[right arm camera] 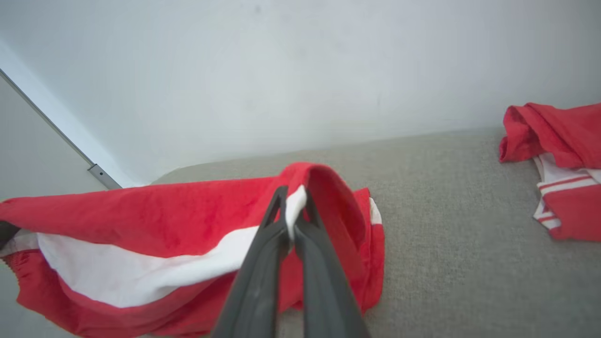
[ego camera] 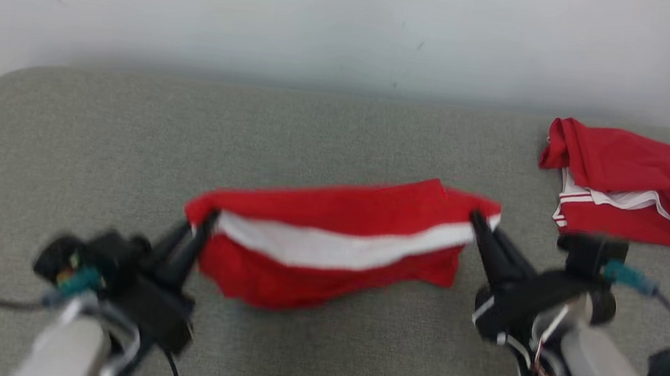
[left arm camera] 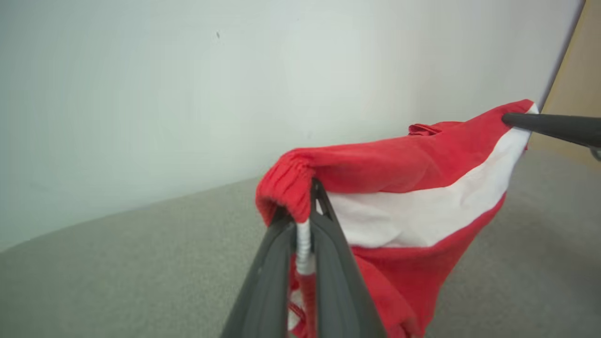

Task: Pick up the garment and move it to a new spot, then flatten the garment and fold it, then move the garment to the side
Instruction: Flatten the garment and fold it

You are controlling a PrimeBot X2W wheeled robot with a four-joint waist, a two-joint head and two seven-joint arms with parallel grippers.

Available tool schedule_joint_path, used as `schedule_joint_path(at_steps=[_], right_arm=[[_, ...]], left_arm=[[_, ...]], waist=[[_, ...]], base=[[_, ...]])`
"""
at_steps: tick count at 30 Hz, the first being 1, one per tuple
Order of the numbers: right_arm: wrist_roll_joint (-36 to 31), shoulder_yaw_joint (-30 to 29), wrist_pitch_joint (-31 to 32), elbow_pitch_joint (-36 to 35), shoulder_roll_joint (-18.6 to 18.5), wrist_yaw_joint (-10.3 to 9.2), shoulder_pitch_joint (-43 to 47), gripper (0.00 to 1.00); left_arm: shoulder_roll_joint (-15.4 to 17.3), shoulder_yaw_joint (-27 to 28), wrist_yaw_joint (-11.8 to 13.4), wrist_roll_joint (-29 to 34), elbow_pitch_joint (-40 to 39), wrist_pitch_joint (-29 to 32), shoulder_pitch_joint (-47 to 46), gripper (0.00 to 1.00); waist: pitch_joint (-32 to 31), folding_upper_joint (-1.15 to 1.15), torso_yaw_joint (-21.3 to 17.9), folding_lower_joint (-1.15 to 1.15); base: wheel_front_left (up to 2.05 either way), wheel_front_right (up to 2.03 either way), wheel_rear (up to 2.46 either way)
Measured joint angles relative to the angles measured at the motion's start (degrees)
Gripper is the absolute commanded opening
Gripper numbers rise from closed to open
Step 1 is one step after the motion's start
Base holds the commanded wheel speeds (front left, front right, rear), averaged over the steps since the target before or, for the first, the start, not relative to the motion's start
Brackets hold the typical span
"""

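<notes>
Head view — left pincer (ego camera: 204,221), right pincer (ego camera: 482,219), each pinching a red garment (ego camera: 338,213) end; stretched between them

Garment (ego camera: 334,256) ctr; 2nd garment (ego camera: 629,175) rear R.

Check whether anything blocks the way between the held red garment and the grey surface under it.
Nothing visible does. The left gripper and right gripper pinch the ends of the garment over the grey surface; the other red garment lies apart, far right.

The shorts (ego camera: 338,213) are red with a white band. The other garment (ego camera: 630,163) is red, its white trim seemingly red-striped.
</notes>
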Motion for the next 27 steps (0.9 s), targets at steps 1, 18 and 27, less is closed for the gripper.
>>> schedule_joint_path(at_steps=[1,18,27], right_arm=[[1.11,0.03,0.86,-0.56,-0.04,-0.01,-2.01,0.0],[11.18,-10.48,5.11,26.92,10.06,0.0,-55.74,0.0],[9.75,-17.17,-2.83,46.32,13.03,0.02,-76.38,0.0]], left_arm=[[1.04,-0.25,-0.03,-0.21,-0.54,0.93,-2.72,0.0],[12.81,-6.38,-0.08,-19.58,13.3,10.37,-53.58,0.0],[11.5,-8.99,-0.13,-19.58,25.32,7.95,-72.15,0.0]], waist=[[0.46,0.0,-0.06,0.0],[15.23,0.01,-3.5,0.02],[22.51,0.01,-7.59,0.01]], base=[[0.0,0.0,0.0],[0.0,0.0,0.0],[0.0,0.0,0.0]])
